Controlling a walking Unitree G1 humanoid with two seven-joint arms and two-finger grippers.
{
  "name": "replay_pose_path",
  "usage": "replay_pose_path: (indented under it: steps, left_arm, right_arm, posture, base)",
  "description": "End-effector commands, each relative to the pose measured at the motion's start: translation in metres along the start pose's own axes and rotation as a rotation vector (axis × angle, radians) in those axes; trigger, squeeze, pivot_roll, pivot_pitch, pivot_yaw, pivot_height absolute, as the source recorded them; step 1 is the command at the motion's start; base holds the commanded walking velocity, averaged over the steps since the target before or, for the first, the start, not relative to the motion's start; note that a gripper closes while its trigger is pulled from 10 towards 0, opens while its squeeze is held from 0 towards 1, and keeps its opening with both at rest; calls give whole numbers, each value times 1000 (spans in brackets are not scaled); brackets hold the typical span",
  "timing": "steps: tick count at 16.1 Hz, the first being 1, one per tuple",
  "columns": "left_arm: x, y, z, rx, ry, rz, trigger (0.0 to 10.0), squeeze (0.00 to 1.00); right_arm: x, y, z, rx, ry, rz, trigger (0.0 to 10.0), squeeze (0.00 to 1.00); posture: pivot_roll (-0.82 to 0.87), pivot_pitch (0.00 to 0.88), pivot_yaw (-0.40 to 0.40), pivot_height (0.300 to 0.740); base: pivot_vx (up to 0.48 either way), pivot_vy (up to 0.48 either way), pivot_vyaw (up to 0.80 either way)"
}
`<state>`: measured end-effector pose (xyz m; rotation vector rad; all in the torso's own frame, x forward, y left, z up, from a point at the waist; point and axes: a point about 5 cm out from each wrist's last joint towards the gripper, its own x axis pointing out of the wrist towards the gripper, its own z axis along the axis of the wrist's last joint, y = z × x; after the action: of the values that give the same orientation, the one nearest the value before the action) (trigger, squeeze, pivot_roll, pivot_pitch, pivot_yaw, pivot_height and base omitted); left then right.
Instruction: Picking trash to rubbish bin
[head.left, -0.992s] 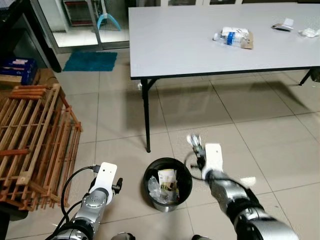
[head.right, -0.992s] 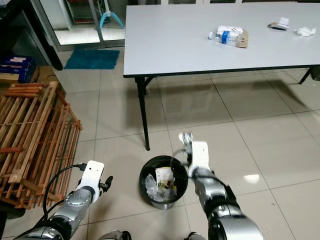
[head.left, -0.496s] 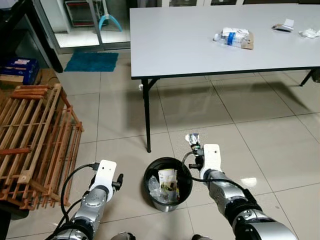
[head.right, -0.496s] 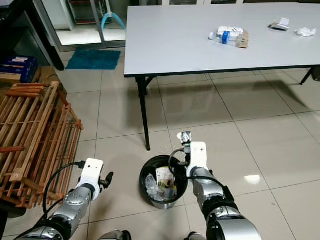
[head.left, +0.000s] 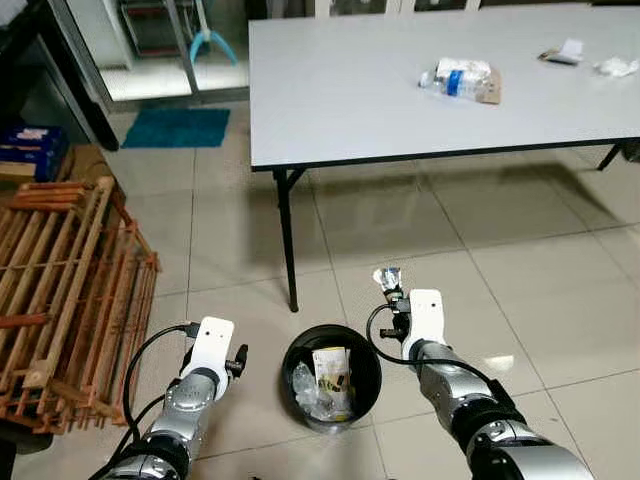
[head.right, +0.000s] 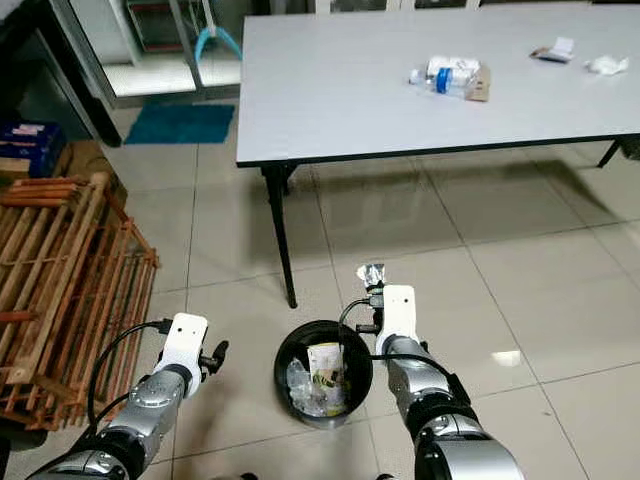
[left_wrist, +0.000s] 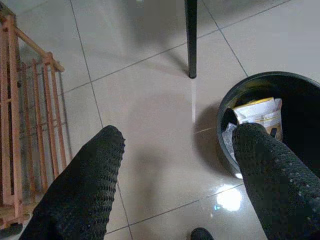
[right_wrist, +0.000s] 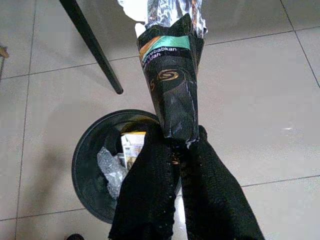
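Nearest the robot, a round black rubbish bin stands on the tiled floor between the two arms; a yellow-printed packet and crumpled clear plastic already lie inside, so part of the task is judged done. The right gripper is clenched on the narrow end of a dark cone-shaped foil wrapper, which is held upright just beside the bin's right rim rather than over its mouth; a short move inward is judged to be needed before it can be let go. The left gripper hangs with its fingers spread apart and nothing between them, to the left of the bin. Bare tiles lie around the bin; a wooden slatted rack bounds the left side, and a black table leg stands just beyond the bin. Farther off, on the grey table, a plastic bottle with wrappers and small scraps are left to be collected
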<state>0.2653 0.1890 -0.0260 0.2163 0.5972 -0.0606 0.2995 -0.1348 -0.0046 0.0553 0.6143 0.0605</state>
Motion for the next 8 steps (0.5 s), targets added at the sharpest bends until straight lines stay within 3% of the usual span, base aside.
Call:
replay_pose_path:
  steps: [1, 6, 8]
  left_arm:
    - [0, 3, 1, -8, 0, 15, 10000, 0]
    - [0, 3, 3, -16, -18, 19, 10000, 0]
    - [1, 3, 6, -25, -40, 20, 10000, 0]
  right_arm:
    - [-1, -1, -2, 10, -1, -8, 10000, 0]
    - [0, 0, -1, 11, -2, -4, 10000, 0]
    - [0, 0, -2, 10, -1, -3, 10000, 0]
  posture:
    - [23, 78, 33, 740]
    - [28, 70, 32, 740]
    - [28, 65, 31, 740]
  base:
    - [416, 0, 0]
    - [398, 0, 0]
    - [0, 0, 0]
